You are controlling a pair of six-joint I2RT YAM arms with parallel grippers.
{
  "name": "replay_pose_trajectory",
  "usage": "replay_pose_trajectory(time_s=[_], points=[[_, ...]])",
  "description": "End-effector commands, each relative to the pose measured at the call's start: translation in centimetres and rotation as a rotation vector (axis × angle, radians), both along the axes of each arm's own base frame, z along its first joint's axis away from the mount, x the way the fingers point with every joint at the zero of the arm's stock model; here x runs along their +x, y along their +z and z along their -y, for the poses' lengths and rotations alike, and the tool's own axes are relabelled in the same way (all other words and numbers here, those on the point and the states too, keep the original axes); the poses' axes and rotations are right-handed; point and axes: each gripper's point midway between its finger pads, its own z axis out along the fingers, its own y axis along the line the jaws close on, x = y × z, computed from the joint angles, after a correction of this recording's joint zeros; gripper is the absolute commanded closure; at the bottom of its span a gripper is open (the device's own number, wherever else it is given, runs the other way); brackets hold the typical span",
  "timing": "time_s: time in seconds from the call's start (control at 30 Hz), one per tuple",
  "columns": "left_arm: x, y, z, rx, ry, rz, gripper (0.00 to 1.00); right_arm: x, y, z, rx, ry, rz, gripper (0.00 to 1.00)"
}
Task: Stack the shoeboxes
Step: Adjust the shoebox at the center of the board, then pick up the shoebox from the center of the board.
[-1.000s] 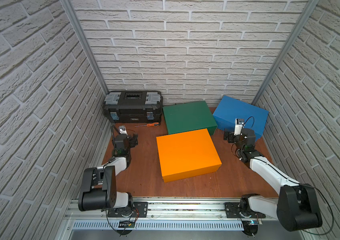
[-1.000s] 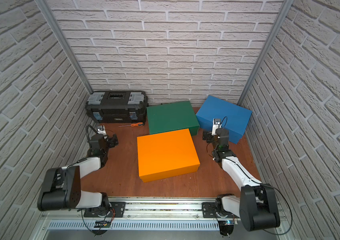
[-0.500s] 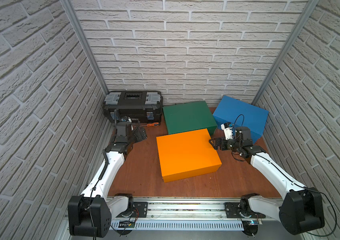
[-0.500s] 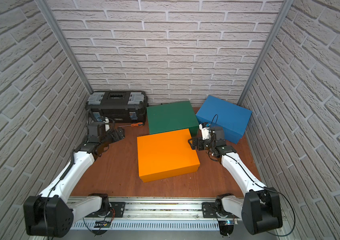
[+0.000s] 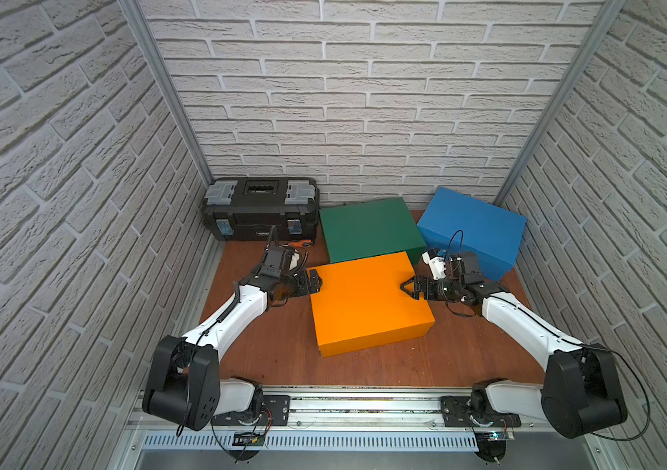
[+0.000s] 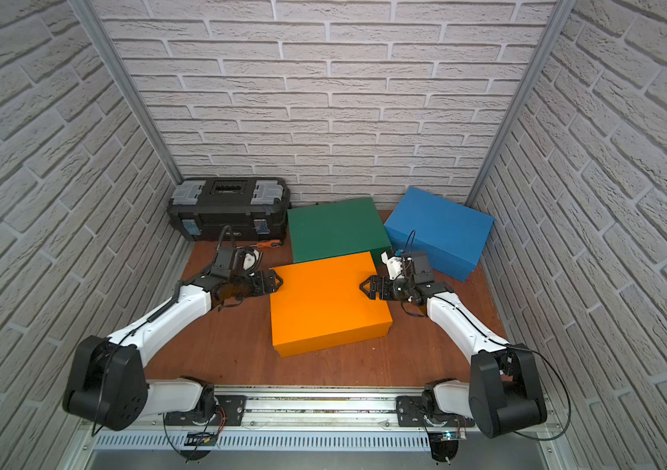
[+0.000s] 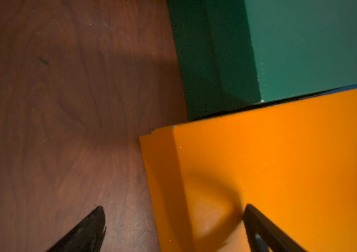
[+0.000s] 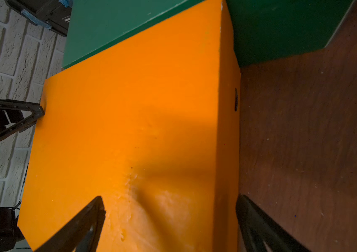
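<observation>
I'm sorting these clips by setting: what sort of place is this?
Probably a robot test cell: brick-patterned wall panels enclose a wooden table, and a left arm and right arm sit on a metal rail.

Both top views are bright and evenly lit from overhead and sharp throughout, with the brick walls (image 5: 59, 203) bowing toward the frame edges. The wrist views are dimmer and warmer. Soft shadows cross the orange box (image 7: 282, 152) and the wooden surface (image 7: 53, 109), and the near tool fingers (image 8: 84, 224) are blurred.
</observation>
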Motion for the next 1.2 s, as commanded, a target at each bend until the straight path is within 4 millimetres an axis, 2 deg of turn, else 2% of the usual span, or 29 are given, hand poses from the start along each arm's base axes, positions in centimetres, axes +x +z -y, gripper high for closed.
replay_pose_trajectory(time_s=[0.0, 0.27, 0.5, 0.63, 0.73, 0.87, 0.97, 1.07, 1.17], points=[[0.4, 1.0, 2.2, -0.015, -0.091, 0.034, 0.02, -2.0, -0.2, 0.1, -0.001, -0.007, -0.037, 0.05], [1.3, 1.3, 4.8, 0.009, -0.195, 0.047, 0.02, -6.4, -1.4, 1.0, 0.002, -0.077, -0.076, 0.07], [1.8, 1.1, 6.6, 0.025, -0.26, 0.043, 0.02, -7.2, -0.9, 1.1, 0.044, -0.109, -0.044, 0.08], [2.0, 0.9, 5.7, 0.076, -0.236, 0.044, 0.02, -7.6, -1.7, 1.8, -0.009, -0.129, -0.098, 0.07], [2.1, 2.0, 3.3, 0.148, -0.156, 0.084, 0.02, -7.5, -1.3, 4.6, -0.118, -0.246, -0.104, 0.04], [2.8, 5.4, 0.9, 0.136, -0.074, 0.189, 0.02, -5.6, 1.5, 6.1, -0.096, -0.347, 0.025, 0.04], [4.3, 7.6, -0.7, 0.099, 0.0, 0.226, 0.02, -3.2, 3.5, 6.7, -0.102, -0.361, 0.114, 0.02], [6.5, 8.7, -2.0, 0.059, 0.097, 0.238, 0.02, 0.3, 4.9, 7.3, -0.099, -0.364, 0.155, 0.01], [9.0, 9.3, -1.1, 0.0, 0.116, 0.256, 0.02, 4.6, 5.5, 6.8, -0.089, -0.327, 0.19, 0.01]])
